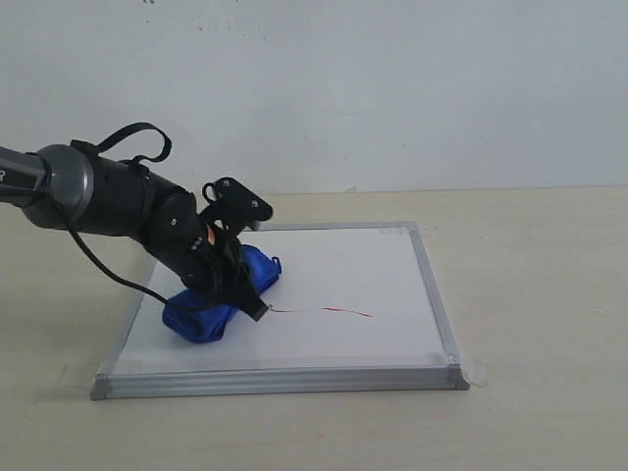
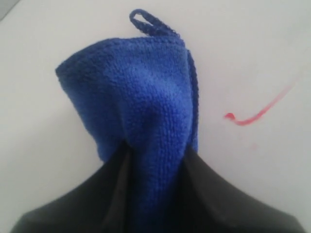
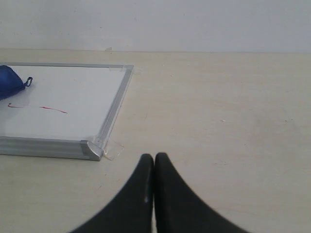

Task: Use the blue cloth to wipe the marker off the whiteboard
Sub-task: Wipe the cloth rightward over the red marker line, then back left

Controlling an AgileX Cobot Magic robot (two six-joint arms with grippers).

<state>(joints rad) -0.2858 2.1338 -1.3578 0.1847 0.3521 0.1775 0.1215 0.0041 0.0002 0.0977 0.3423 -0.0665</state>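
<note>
The blue cloth [image 1: 201,319] is a saturated royal blue with a fine nubbly weave (its hem loop is the same blue). At its 3 o'clock runs the marker [image 1: 334,311], a thin dark red line on the whiteboard [image 1: 363,260], which is plain white, framed in silver with grey corners. The left gripper [image 2: 156,160] and right gripper [image 3: 154,162] are matt black. The table [image 1: 540,294] is pale beige and the wall [image 1: 392,88] off-white.

I see bright, even, diffuse light with only faint shadows. On my left wrist feed the blue cloth [image 2: 141,97] is sharp; the marker [image 2: 243,122] blurs toward two o'clock.
</note>
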